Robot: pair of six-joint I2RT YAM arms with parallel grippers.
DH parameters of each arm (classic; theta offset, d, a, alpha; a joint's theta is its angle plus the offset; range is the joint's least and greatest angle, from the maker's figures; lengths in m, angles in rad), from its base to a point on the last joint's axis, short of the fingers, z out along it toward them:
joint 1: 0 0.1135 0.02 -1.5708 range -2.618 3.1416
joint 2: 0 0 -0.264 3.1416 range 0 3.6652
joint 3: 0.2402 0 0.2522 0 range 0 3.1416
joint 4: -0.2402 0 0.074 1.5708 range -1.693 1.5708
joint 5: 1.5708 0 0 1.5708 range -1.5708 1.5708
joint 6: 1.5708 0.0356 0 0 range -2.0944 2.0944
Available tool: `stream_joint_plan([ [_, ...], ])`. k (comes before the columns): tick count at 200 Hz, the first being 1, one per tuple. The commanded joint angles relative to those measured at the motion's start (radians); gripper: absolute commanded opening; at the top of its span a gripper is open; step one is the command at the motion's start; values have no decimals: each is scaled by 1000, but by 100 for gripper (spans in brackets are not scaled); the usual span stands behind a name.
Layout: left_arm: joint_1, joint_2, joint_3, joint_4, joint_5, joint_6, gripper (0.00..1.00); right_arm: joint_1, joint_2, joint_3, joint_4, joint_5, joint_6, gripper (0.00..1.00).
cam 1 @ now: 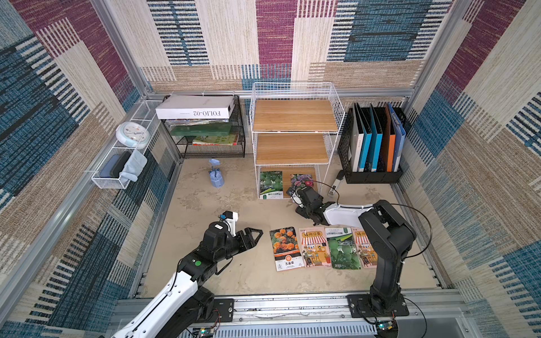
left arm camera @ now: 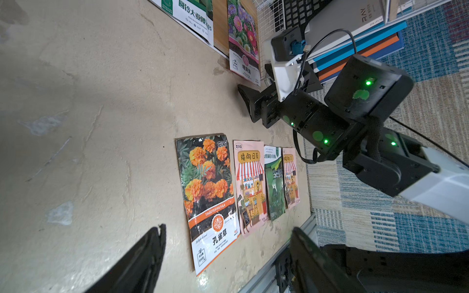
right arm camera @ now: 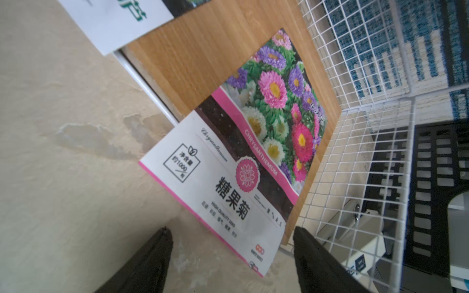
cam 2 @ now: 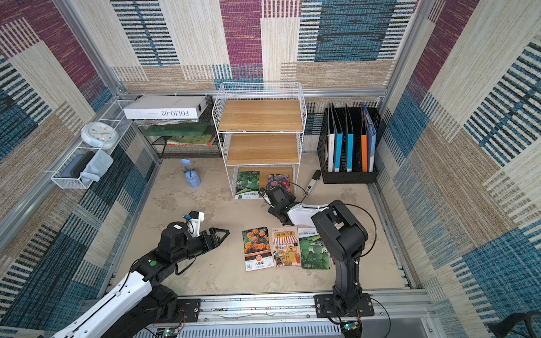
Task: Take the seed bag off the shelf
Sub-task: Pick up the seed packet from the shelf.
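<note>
The chrysanthemum seed bag (right arm camera: 243, 157) lies flat on the bottom board of the shelf (cam 1: 294, 114), at the front corner beside the wire side wall. Its white printed end juts over the board's front edge and slopes down toward the table (cam 1: 219, 204). A green gourd bag (cam 1: 271, 184) sits beside it on the same board, near the other front corner.

The right gripper (right arm camera: 231, 229) is low at the shelf's front edge, fingers spread wide with nothing between them, and the bag's overhanging corner is just ahead of the gap. From where I stand, the reach looks nearly done and the pinch not yet made. To do it well, I'd slip one finger under the overhanging lip and one over it, close on the white end only, and draw it straight out toward the table, clear of the wire wall and the gourd bag.

The left gripper (cam 1: 253, 237) hovers wide open and empty over the table, beside the marigold bag (cam 1: 287, 248) that starts a row of four.
</note>
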Motion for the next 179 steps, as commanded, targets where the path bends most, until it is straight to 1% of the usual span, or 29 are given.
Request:
stream_joint_plan([
  [1,1,7,10,29,10,2,81,7,28,5,47,33,-34,79],
  [33,1,13,9,32,8,-1,81,16,72,12,67,53,-50,77],
  [80,1,12,7,25,5,1,81,35,83,-20,99,51,-56,75],
  [113,1,11,3,26,2,-2,81,43,108,-28,108,45,-71,69],
  [132,1,6,-3,25,1,-6,81,45,125,-22,108,41,-79,58],
  [154,1,-9,-9,17,-5,-9,81,45,132,-18,108,27,-80,41],
  [179,1,-21,-13,5,-10,-9,81,45,134,-15,107,13,-82,27],
])
